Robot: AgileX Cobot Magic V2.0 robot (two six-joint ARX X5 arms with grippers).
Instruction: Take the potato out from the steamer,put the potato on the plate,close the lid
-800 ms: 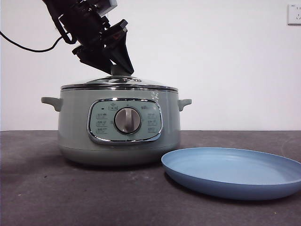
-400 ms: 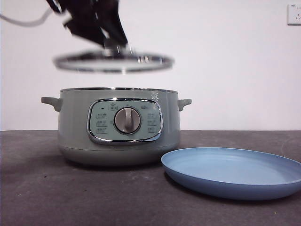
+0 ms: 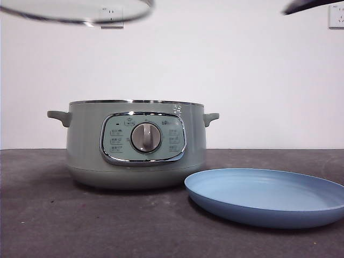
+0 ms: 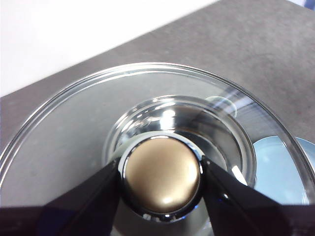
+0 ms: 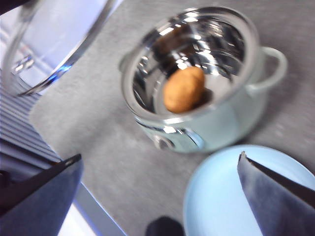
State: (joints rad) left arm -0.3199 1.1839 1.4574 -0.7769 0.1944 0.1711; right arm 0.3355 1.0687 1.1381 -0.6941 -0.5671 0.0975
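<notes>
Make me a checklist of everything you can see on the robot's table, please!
Surface: dark grey table, matte.
Steamer: sage green, standing open, dial facing the front camera.
Potato: lying inside the steamer's shiny bowl.
Plate: light blue, bare, on the table next to the steamer.
Lid: glass, held high in the air above the steamer, off toward one side.
Clutter: nothing seen.
Left gripper: shut on the lid's round knob.
Right gripper: open, up in the air above the steamer and plate, holding nothing.
Cables: nothing seen.
Surroundings: plain white wall with a socket.
</notes>
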